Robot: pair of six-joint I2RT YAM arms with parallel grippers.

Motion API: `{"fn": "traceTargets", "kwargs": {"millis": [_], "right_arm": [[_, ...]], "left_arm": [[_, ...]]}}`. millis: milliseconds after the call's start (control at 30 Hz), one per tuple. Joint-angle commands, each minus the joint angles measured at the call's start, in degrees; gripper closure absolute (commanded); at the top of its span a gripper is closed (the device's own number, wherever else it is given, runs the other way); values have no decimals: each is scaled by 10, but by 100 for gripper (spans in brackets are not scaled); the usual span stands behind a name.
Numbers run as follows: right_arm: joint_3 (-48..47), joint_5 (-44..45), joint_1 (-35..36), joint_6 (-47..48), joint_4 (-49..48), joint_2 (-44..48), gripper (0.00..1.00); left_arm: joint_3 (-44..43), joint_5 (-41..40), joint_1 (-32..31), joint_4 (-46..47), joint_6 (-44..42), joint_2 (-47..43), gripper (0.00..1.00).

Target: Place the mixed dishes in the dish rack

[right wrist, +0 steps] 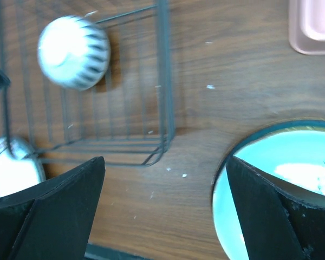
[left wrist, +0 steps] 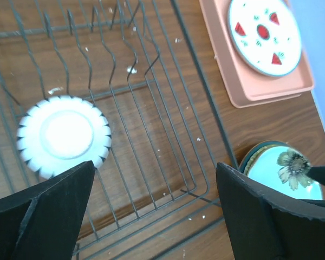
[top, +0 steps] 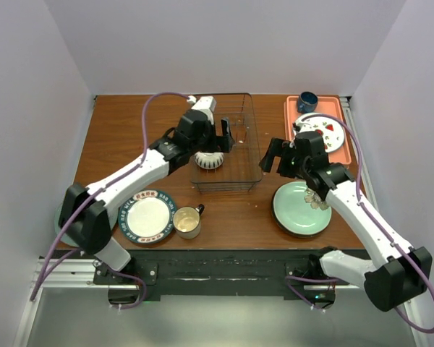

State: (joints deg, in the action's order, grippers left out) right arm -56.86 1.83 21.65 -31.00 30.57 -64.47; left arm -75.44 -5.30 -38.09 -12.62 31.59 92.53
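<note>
The rack point(top: 242, 155) sits at the middle of the table point(top: 123, 144), toward the far side, and it holds one dish so far: the striped bowl point(top: 209, 160), upside down on the wire floor near the rack's near left corner, foot ring up. The left gripper point(left wrist: 154, 168) hangs over the rack with its fingers spread wide and nothing between them. In the left wrist view the bowl lies just beyond the left finger, apart from it, with the divider prongs standing in a row farther back. The right gripper point(right wrist: 165, 160) hovers over bare wood between the rack's right side and the green plate point(top: 296, 213), its fingers parted as well and empty. The rack's near right corner shows beyond its left finger and the plate's rim beyond its right one. The green plate lies flat on the table at the near right, a dried-flower mark near its far edge, and the right arm crosses above that edge. Near the left front, the blue-rimmed plate point(top: 147, 216) lies flat, with the mug point(top: 187, 221) upright just beside it on the right – whether they touch I cannot tell – and its dark handle pointing right. A salmon tray point(top: 333, 107) at the far right corner carries a white plate with red watermelon marks point(top: 322, 131) and a small dark blue cup point(top: 307, 101) behind it – both well apart from the rack.
</note>
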Motion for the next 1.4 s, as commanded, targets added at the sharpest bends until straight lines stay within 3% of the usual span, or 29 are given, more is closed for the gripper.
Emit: {"fn": "traceTargets", "kwargs": {"millis": [0, 167, 367, 567, 1067, 1367], "right_arm": [[6, -89, 40, 38, -50, 20, 2], [5, -113, 130, 3, -80, -31, 2], [-12, -60, 274, -49, -92, -85, 5], [-33, -2, 356, -89, -74, -168, 12], [-120, 31, 416, -89, -66, -306, 20], [-138, 22, 417, -69, -38, -344, 52]], "left_arm": [[10, -32, 25, -34, -36, -81, 0], [68, -60, 62, -64, -41, -182, 0], [125, -92, 91, -108, -27, -277, 0], [179, -95, 93, -128, -12, -334, 0], [195, -110, 93, -172, -36, -380, 0], [180, -109, 93, -194, -50, -380, 0]]}}
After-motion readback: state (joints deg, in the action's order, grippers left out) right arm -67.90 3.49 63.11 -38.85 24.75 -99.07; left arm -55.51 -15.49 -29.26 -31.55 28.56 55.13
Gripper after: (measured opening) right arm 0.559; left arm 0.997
